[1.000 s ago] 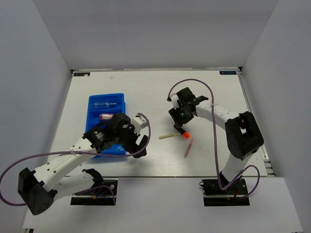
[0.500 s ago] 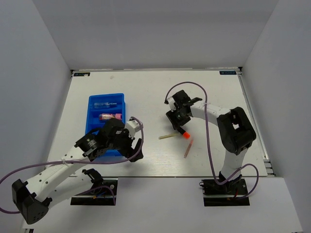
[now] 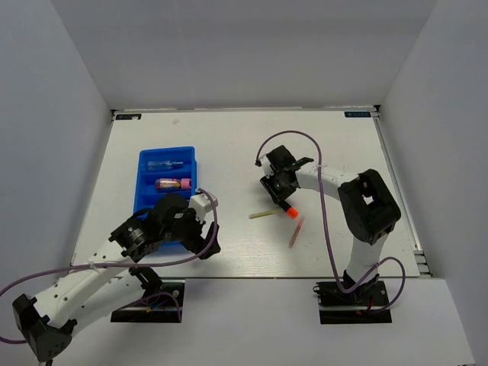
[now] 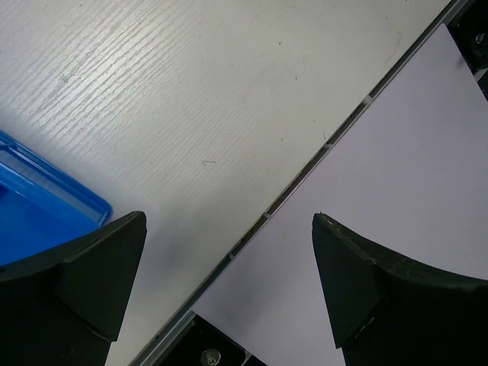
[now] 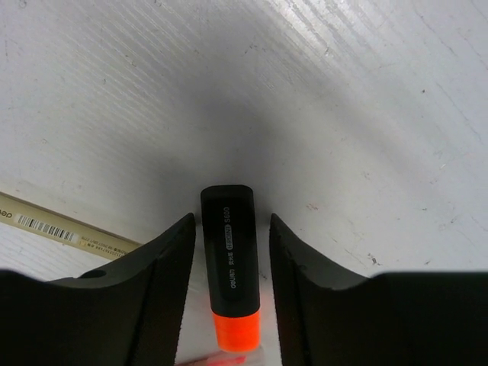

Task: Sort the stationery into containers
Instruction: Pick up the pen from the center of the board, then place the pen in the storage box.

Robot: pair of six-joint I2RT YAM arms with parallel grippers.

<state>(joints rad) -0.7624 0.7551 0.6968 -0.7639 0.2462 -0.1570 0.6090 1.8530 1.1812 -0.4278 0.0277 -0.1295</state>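
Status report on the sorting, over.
Left hand open, empty, beside blue tray. Right hand open, straddling orange highlighter, not gripping yet. Yellow stick lies close by.

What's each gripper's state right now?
Left gripper: open, empty.
Right gripper: open, straddling the highlighter, a narrow gap on each side.

Place: a robot lab test cell, bare and purpose-built.
Enclosure: plain pale walls box in a white ribbed bench on three sides.
Rig: two white-and-black arms, the left arm and the right arm, stand on black base plates at the near edge.
Wiring: loose purple cables loop along each arm.
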